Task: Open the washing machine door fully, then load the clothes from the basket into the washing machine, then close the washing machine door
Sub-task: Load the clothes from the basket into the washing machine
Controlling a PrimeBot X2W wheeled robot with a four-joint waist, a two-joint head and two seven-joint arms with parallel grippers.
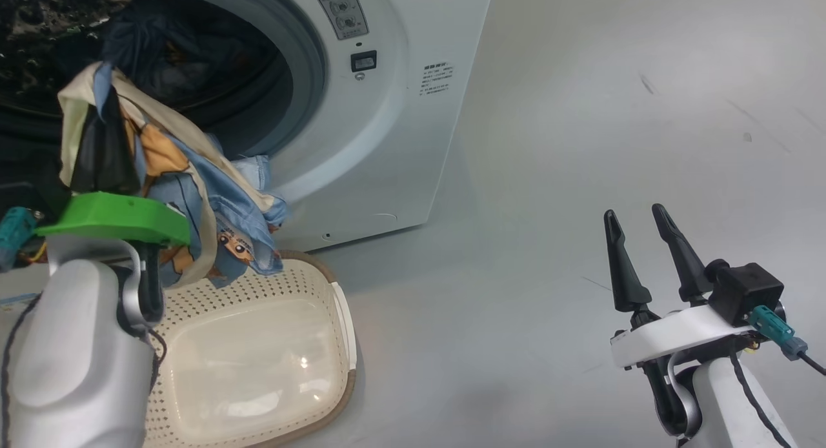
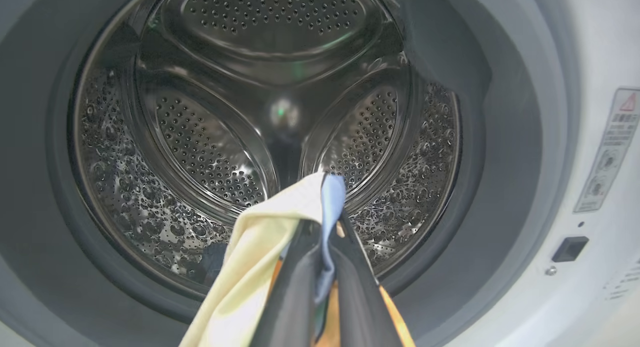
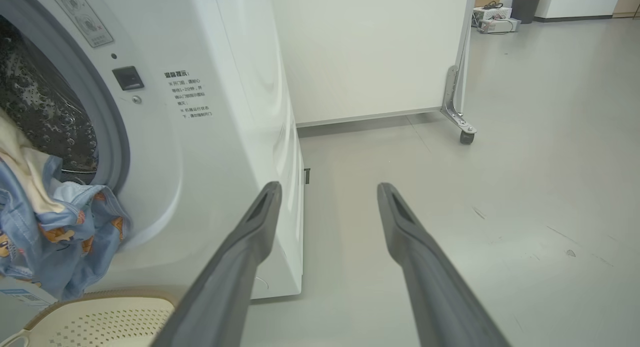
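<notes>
My left gripper [image 1: 106, 112] is shut on the clothes [image 1: 213, 209], a bundle of light-blue printed cloth and cream cloth hanging in front of the washing machine [image 1: 400, 144] opening. In the left wrist view the fingers pinch the clothes [image 2: 280, 237] just before the steel drum [image 2: 200, 152]. Some cloth trails down over the basket [image 1: 271, 357], whose bottom is bare. My right gripper [image 1: 639, 225] stands open over the floor at the lower right, nothing between its fingers. The clothes [image 3: 50, 227] also hang at the left of the right wrist view. The washing machine door is out of view.
Grey floor [image 1: 613, 112] stretches to the right of the machine. In the right wrist view a white partition on a wheeled foot [image 3: 457, 112] stands behind the machine, with a dark bin [image 3: 525, 4] far back.
</notes>
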